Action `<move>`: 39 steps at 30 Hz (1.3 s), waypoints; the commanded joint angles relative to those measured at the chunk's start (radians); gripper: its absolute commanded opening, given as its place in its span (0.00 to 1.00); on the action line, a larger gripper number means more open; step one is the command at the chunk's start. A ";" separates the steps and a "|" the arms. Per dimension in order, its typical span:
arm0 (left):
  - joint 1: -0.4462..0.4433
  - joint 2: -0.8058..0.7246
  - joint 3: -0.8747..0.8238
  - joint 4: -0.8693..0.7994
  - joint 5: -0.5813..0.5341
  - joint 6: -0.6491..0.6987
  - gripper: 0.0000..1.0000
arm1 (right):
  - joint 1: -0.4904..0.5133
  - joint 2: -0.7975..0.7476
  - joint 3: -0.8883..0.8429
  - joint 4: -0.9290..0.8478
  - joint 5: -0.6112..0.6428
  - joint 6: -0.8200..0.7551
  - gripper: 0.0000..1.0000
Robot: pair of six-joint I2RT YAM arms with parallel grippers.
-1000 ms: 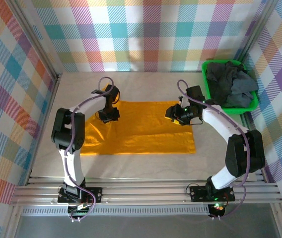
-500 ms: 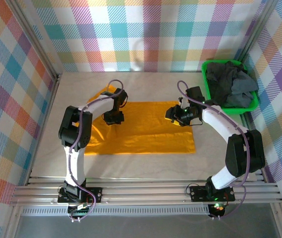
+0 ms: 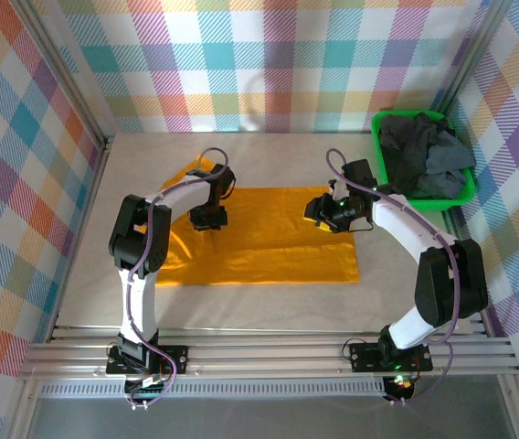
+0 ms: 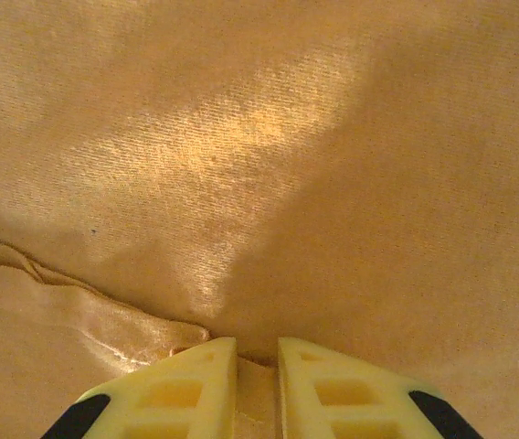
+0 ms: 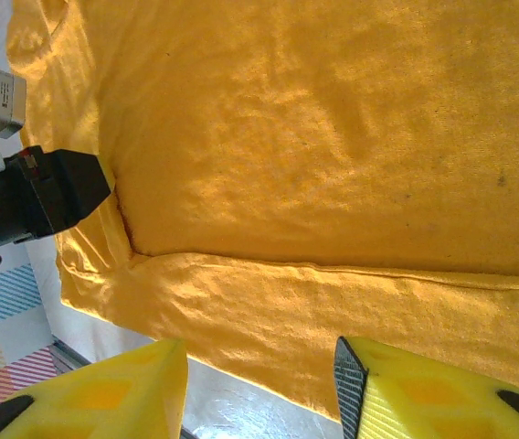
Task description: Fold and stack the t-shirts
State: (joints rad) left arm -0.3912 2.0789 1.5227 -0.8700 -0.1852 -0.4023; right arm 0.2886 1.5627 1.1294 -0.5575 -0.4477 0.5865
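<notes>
Since a second ago the left arm has swung its elbow inward and carried the left gripper (image 3: 209,219) a little to the right and nearer, onto the far left part of the orange t-shirt (image 3: 269,242). In the last half second it has barely moved. The right arm and the shirt lie as they did.

From above, the left gripper's fingers are hidden under its own black body. In the left wrist view the left gripper (image 4: 258,343) has its fingers almost pressed together, with a small ridge of orange cloth showing in the narrow gap. Whether it grips the cloth, and how firmly, is hard to tell. The right gripper (image 5: 258,346) is about half open over the shirt's hem, with nothing between its fingers.

The orange shirt is spread flat in the middle of the tabletop (image 3: 269,297), folded to a rough rectangle, with one sleeve poking out toward the far left. The cloth is plain, with soft creases and a seam. The dark t-shirts (image 3: 424,155) are heaped in a green basket (image 3: 377,146) at the far right corner, too crumpled to count.
</notes>
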 commanded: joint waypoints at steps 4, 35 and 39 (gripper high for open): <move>-0.001 -0.014 -0.018 -0.027 -0.015 0.008 0.17 | 0.000 0.008 0.015 0.004 -0.028 0.003 0.47; -0.063 -0.143 -0.062 0.030 0.121 0.009 0.00 | 0.000 0.030 0.027 0.014 -0.032 0.007 0.46; -0.072 -0.129 -0.055 0.031 0.116 0.010 0.00 | 0.000 0.026 0.018 0.014 -0.032 0.006 0.46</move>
State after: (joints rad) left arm -0.4473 1.9400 1.4681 -0.8474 -0.0803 -0.3992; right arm 0.2886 1.5833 1.1297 -0.5568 -0.4553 0.5900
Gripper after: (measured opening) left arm 0.062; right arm 0.459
